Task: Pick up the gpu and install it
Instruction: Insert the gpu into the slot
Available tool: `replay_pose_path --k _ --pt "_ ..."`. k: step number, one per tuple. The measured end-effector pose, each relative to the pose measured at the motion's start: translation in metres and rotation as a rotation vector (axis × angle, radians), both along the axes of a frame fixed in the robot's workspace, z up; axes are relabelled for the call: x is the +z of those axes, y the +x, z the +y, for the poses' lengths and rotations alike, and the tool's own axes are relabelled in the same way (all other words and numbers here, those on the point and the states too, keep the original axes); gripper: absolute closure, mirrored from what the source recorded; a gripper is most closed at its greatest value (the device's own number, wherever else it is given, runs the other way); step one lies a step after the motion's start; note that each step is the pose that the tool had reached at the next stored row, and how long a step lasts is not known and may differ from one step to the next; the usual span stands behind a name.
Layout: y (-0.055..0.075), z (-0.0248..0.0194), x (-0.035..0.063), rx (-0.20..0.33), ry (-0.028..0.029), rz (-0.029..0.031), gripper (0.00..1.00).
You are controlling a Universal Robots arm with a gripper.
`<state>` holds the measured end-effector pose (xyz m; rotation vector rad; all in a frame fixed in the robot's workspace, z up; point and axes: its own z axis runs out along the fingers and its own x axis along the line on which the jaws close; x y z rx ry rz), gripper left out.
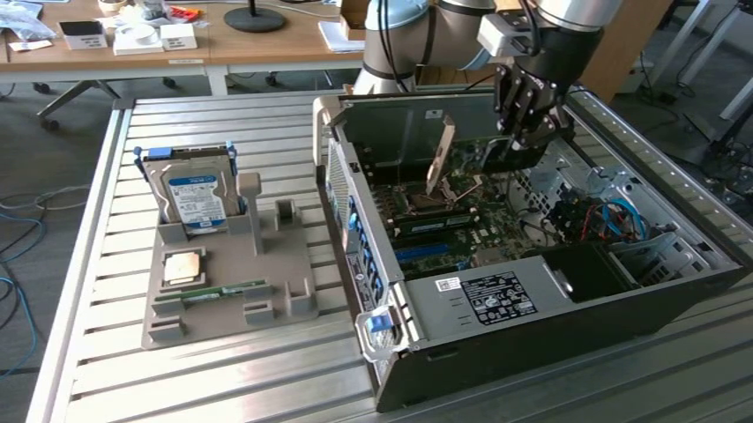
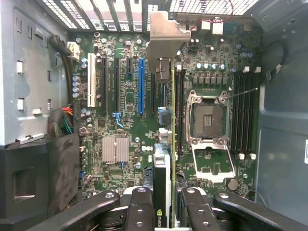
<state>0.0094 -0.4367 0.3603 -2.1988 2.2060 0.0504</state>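
Gpu (image 2: 163,166) is held on edge inside the open computer case (image 1: 659,291), above the motherboard (image 2: 125,101). Fingers (image 2: 139,199) are clamped on the gpu from both sides, and the card runs straight out from between them. Its silvery bracket (image 2: 166,38) is at the end by the case's slotted rear wall. In the wrist view the card lines up between the long blue slot (image 2: 141,86) and the CPU socket (image 2: 208,118), over the black slots beside the blue one. Can't tell whether its lower edge touches a slot. The socket is open and its metal frame stands raised. Memory slots (image 2: 243,115) sit past the socket, and a small silver heatsink (image 2: 115,148) is on the blue slot's other side.

In the exterior view the gripper (image 1: 527,132) reaches down into the far part of the case, with the gpu (image 1: 514,157) dark under it. The case lies on its side on the slatted metal counter (image 1: 106,264). At the exterior view's left, close beside the case, sits a gray holder tray (image 1: 235,264). It carries an upright hard drive (image 1: 197,198) with a blue-white label, a small square chip (image 1: 180,267) and a green memory stick (image 1: 212,292) near its front.
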Motion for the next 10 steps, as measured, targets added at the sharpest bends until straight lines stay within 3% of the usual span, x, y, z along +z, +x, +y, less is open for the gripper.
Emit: replay_pose_path --k 10 --pt "0.0 0.0 -0.0019 0.0 0.0 0.0001 0.73"
